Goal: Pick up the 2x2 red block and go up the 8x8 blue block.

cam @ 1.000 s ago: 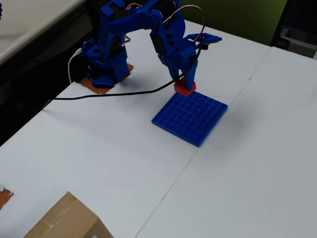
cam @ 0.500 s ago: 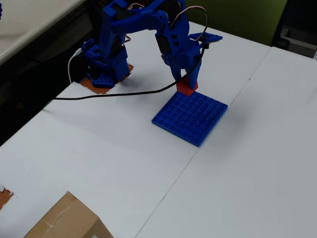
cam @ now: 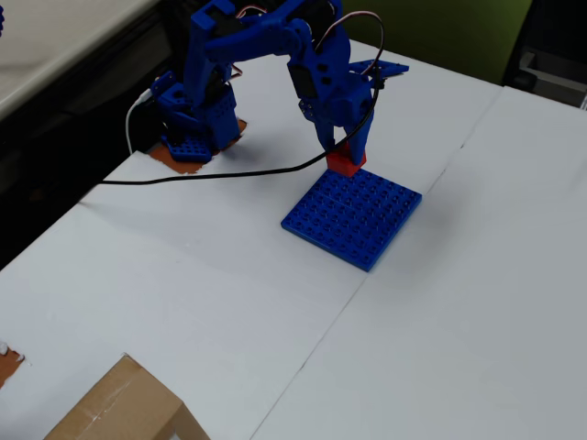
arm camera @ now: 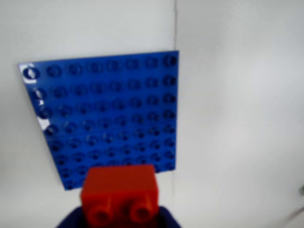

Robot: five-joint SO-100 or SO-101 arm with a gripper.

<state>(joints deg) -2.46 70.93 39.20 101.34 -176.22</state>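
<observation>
overhead view puts my gripper [cam: 347,158] at the far edge of the large flat square blue plastic baseplate [cam: 353,216], the 8x8 blue block, with my fingers closed on the small bright red plastic toy brick [cam: 345,163], the 2x2 red block. the red block hangs in my grasp right at that far edge; whether its underside already touches the studs i cannot tell from here.

the relation that matters: the plate stretches away from my hand toward the near side of the overhead view, so nearly all of its stud grid lies ahead of the block, not beneath it. in the wrist view the red block [arm camera: 119,194] fills the bottom centre, with two round studs or sockets facing the camera, and the blue plate [arm camera: 107,118] spreads above it, one edge running close along a seam in the white table [arm camera: 237,118]. i judge the coming move to be a short carry forward over the plate, then a straight lowering so that the block meets the grid squarely.

the plate is thin, rigid and glossy, catching white glare at one corner, with raised round studs in even rows. the block is chunky, roughly cubic, smooth and hard. the table is matt white in joined panels. a black cable [cam: 229,174] trails from my arm across the table, clear of the plate.
</observation>
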